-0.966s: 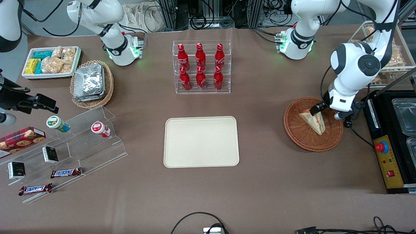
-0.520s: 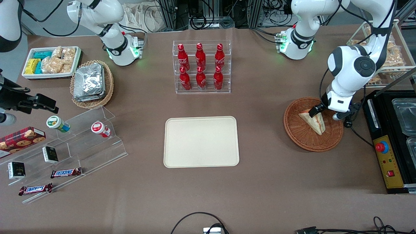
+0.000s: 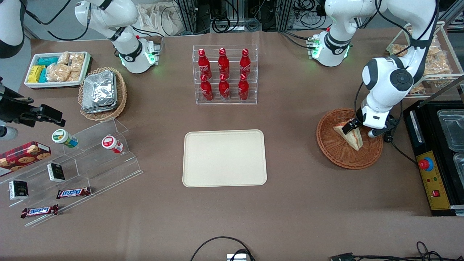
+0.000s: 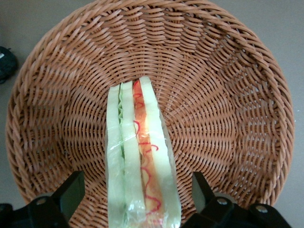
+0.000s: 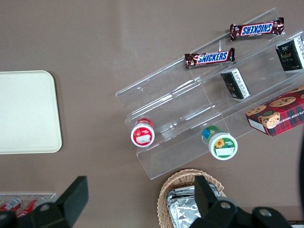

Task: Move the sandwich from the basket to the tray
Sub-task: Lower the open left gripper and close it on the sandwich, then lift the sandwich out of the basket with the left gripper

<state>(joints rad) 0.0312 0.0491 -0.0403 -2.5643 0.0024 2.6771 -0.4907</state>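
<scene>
"SNICKERS" — two chocolate bars (image 5: pixel 209 58)

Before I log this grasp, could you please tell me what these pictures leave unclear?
- Front view: the gripper above the basket is mostly covered by the arm's wrist.
- Left wrist view: the sandwich's near end is cut off by the frame edge.
- Whether the fingers touch the sandwich: gaps show, contact unclear.
</scene>
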